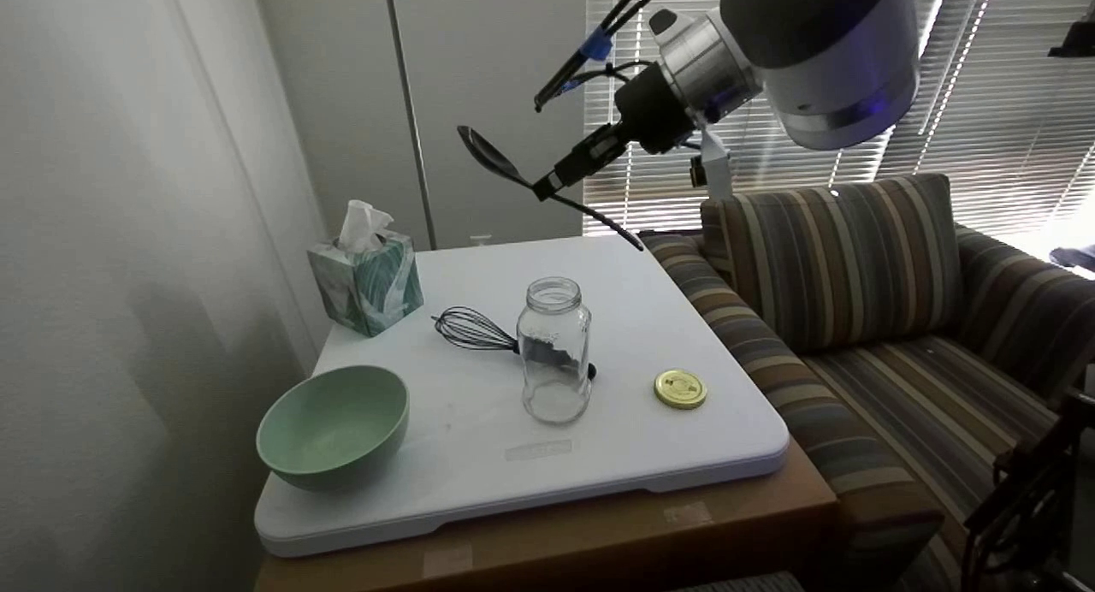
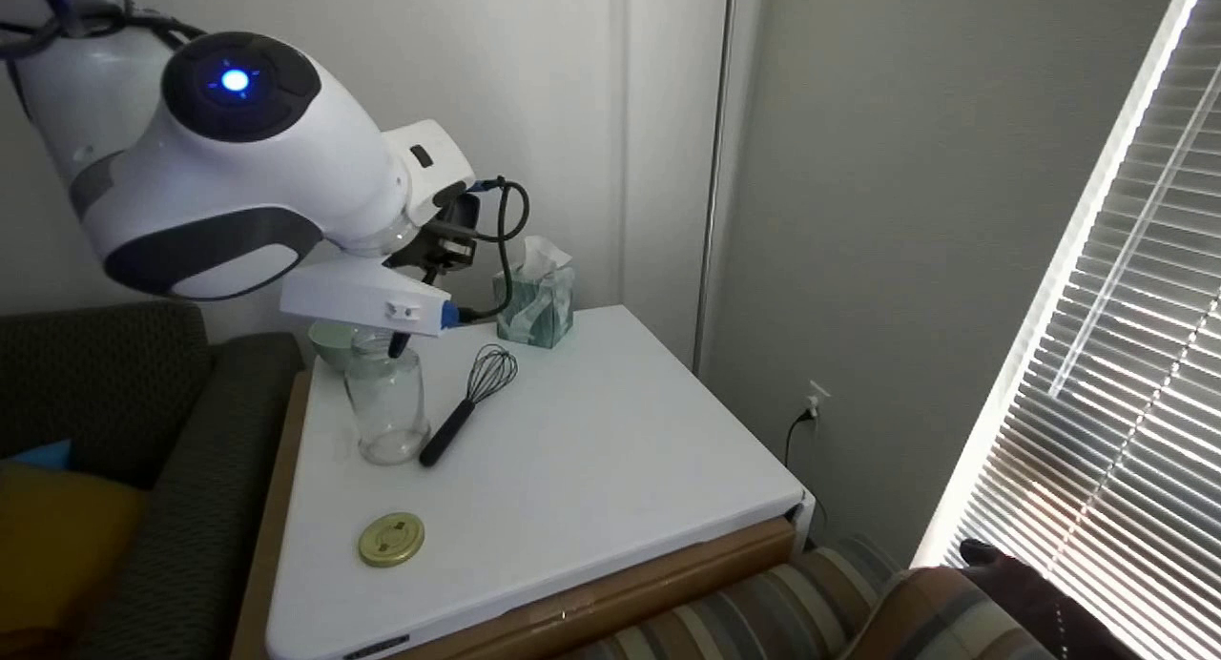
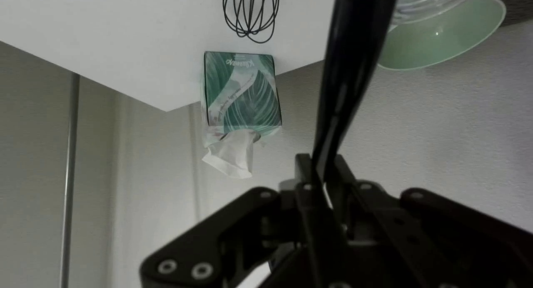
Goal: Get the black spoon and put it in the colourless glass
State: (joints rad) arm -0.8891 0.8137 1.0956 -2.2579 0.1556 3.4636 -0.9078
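In an exterior view the spoon [image 1: 496, 159] is up in the air over the desk [image 1: 659, 318], apart from the glass [image 1: 554, 327]. The jaws are clamped on the spoon, gripping the handle just behind the bowl. Its long axis crosses the line of the jaws and slants, neither level nor upright: the bowl is the high end, pointing up and left there, and the handle runs down to the right, its tip the lowest part. In an exterior view the arm [image 2: 286, 164] hides most of the spoon; the dark end of the handle shows beneath, across the glass's mouth as seen from there. In the wrist view, which stands upside down, the handle goes from the jaws to the top edge, leaning right and covering part of the green bowl [image 3: 454, 38].

The glass stands upright, mouth up. The whisk [image 2: 461, 415] lies just beside it, handle end nearest; whether they touch, I cannot tell. The lid [image 2: 392, 540] lies flat near the glass, apart from it. The tissue box [image 1: 368, 282] stands near a corner of the desk, the green bowl near another
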